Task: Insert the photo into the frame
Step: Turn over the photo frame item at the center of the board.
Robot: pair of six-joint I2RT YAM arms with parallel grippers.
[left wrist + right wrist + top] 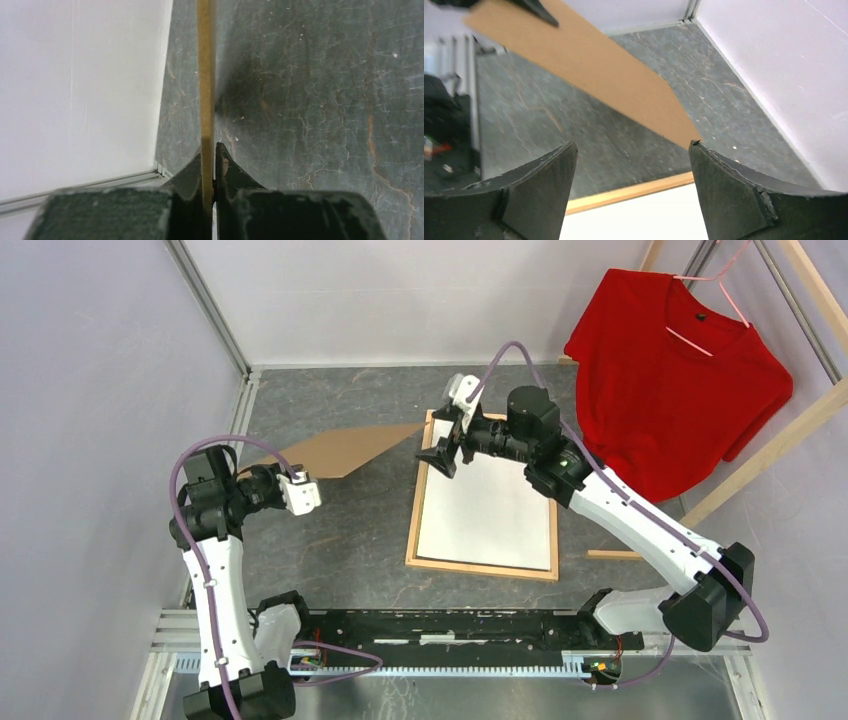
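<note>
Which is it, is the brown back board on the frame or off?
Off: the left gripper holds the board raised, left of the frame, which lies flat.

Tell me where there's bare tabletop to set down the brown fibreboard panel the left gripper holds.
Bare grey tabletop lies between the left gripper and the light wooden frame, and along the back wall. Crowded: the frame's far corner under the right gripper, and its right side by the red T-shirt and wooden rack.

Fibreboard panel [340,452] is showing a smooth, matt brown face; frame [480,570] is showing pale bare-wood rails; table [330,530] is looking dark, cracked, dull; T-shirt [670,390] is showing red cloth.
</note>
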